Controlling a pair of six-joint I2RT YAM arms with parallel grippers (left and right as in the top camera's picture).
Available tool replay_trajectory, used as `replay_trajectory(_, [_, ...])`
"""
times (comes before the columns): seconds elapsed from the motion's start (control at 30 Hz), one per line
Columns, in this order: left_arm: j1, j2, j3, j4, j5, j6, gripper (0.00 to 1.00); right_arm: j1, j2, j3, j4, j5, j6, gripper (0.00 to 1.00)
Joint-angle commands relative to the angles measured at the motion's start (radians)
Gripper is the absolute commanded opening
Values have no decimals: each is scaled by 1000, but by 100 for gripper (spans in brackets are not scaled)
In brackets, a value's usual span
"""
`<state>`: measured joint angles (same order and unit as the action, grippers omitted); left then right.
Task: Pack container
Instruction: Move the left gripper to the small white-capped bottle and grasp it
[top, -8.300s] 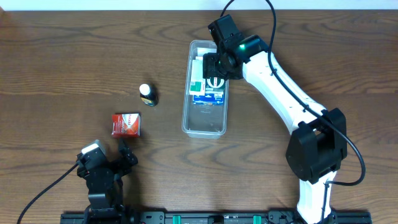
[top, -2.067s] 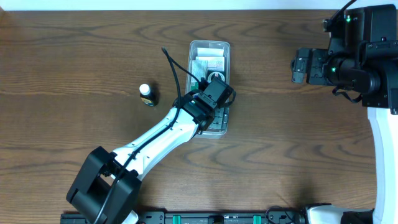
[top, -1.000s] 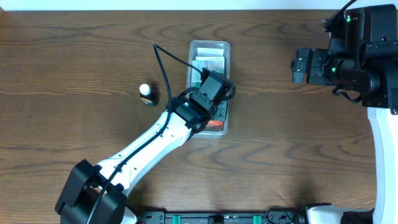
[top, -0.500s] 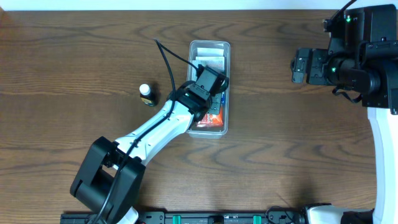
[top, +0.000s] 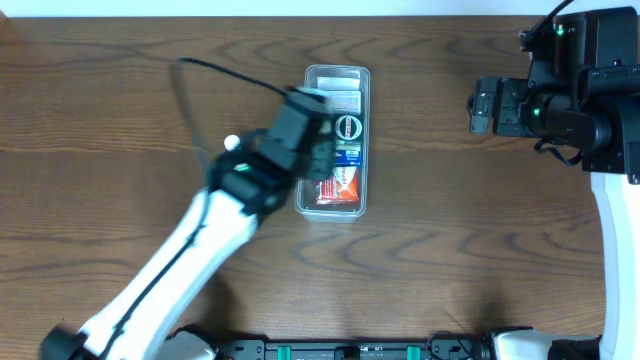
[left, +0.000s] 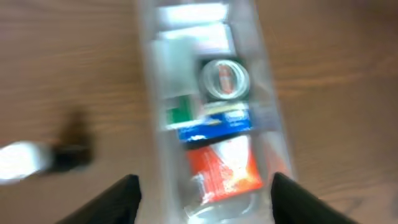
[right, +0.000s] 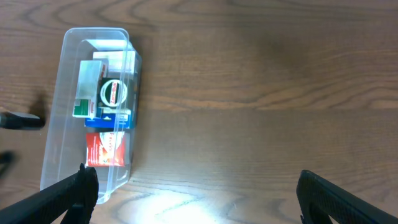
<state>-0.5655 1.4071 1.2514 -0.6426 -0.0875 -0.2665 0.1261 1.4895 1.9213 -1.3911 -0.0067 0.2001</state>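
Your left gripper (left: 204, 180) hangs above the clear container (top: 337, 70), fingers spread wide and empty. The container sits mid-table on the wooden table (top: 120, 90), packed with a red box (top: 341, 188), a blue box (top: 347, 153) and a dark box with a white ring on it. Your right gripper (right: 196, 183), even wider and empty, hovers well to the container's right.

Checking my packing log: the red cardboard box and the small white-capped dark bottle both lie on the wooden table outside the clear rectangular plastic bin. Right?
Not quite: the red cardboard box lies inside the clear rectangular plastic bin, as the right wrist view shows. The small white-capped dark bottle does lie on the wooden table outside it.
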Motion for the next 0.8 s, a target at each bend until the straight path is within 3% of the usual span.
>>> replay_trajectory(0.0, [99, -12, 10, -76, -73, 14, 79, -8, -14, 1, -1, 6, -15, 99])
replay_trajectory(0.1, [182, 19, 9, -136, -49, -4, 91, -8, -14, 1, -1, 6, -15, 99])
replay_trajectory(0.2, [258, 80, 9, -146, 43, -4, 93, -8, -14, 1, -1, 6, -15, 99])
replay_trajectory(0.63, [401, 228, 9, -54, 46, 2, 91, -8, -14, 1, -1, 6, -15, 99])
replay_trajectory(0.77, [406, 241, 9, -46, 47, 23, 80, -8, -14, 1, -1, 6, -15, 99])
